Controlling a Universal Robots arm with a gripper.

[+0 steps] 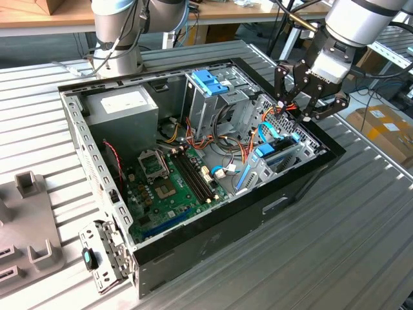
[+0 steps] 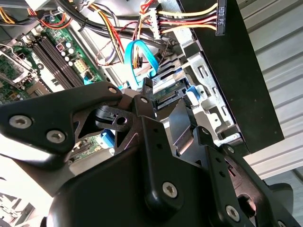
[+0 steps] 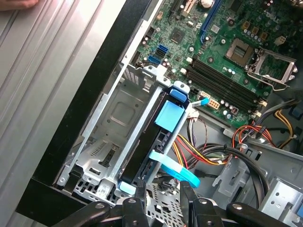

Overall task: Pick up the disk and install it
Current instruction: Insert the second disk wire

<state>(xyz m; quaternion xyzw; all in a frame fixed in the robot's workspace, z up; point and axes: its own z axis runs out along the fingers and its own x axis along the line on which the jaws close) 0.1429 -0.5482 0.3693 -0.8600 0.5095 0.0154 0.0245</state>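
Disk seen seated on edge in bay inside case, at the exterior view's right, long axis along the case wall. Gripper held just above disk's cable end, fingers part open, nothing gripped. Arm angled down from the exterior view's right.

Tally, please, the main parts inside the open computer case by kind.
Motherboard: 1
Power supply: 1
Drive cage: 1
Disk: 1
Total: 4
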